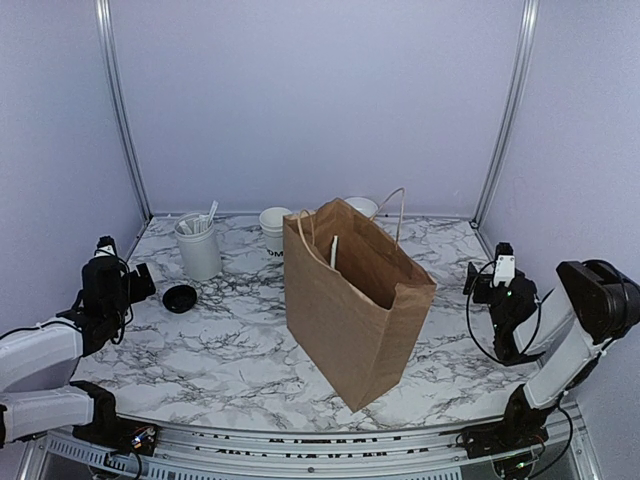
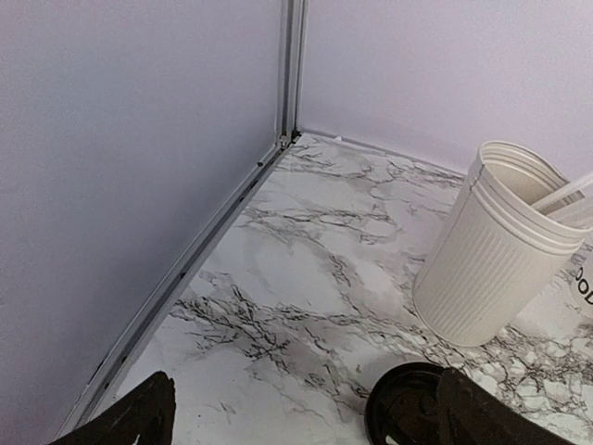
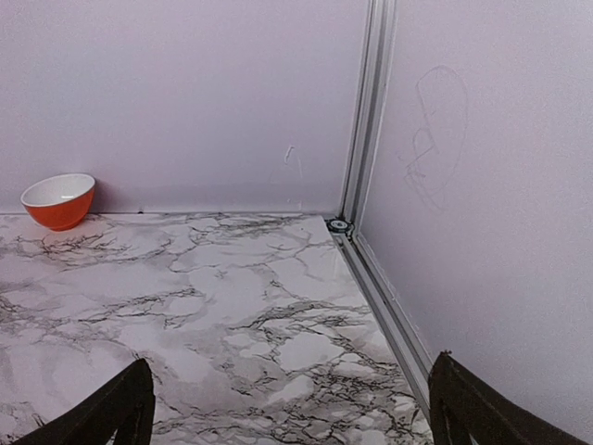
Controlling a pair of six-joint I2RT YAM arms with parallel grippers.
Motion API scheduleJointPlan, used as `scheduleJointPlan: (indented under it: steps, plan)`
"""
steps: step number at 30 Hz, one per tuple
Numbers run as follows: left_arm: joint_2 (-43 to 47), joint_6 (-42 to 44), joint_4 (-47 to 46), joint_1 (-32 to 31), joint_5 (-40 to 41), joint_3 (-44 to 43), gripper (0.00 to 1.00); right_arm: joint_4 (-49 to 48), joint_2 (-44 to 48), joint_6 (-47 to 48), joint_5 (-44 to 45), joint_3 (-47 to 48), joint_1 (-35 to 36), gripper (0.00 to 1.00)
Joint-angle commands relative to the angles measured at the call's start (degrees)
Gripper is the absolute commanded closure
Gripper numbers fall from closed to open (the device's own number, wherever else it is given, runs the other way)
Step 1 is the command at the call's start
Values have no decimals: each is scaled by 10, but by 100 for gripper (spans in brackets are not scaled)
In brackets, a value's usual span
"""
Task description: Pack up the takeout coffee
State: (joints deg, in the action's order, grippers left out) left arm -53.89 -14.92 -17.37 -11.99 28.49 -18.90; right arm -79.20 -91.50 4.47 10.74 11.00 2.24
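Left gripper [image 1: 142, 282], fingers spread, is my nearer one: the coffee cup [image 1: 274, 232] stands upright ahead-right, by the tabletop's back edge (its black lid [image 1: 180, 298] lies off, near my fingers).

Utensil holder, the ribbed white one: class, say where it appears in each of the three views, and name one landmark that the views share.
Top external: the utensil holder stands at the back left, left of the paper bag.
Left wrist: the utensil holder is on the right side.
Right wrist: not in it.
Shared landmark: the black lid lying beside it, in the top and left wrist views.
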Motion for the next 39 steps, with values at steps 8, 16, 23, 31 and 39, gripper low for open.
scheduleJointPlan:
  steps: [8, 16, 23, 31, 39]
  plan:
    - [-104, 71, -316, 55, 16, 81, 1, 12, -2, 6, -2, 19, 1, 0]
    - [-247, 130, -491, 54, -1, 68, 1, 12, -2, 5, -4, 20, 0, 0]
    - [-348, 158, -646, 70, -90, 93, 1, 15, -1, 5, -6, 21, -1, 0]
    - [-337, 143, -554, 88, -124, 55, 1, 16, -1, 4, -9, 22, -2, 0]
    - [-337, 143, -558, 87, -124, 56, 1, 16, -1, 4, -10, 21, -2, 0]
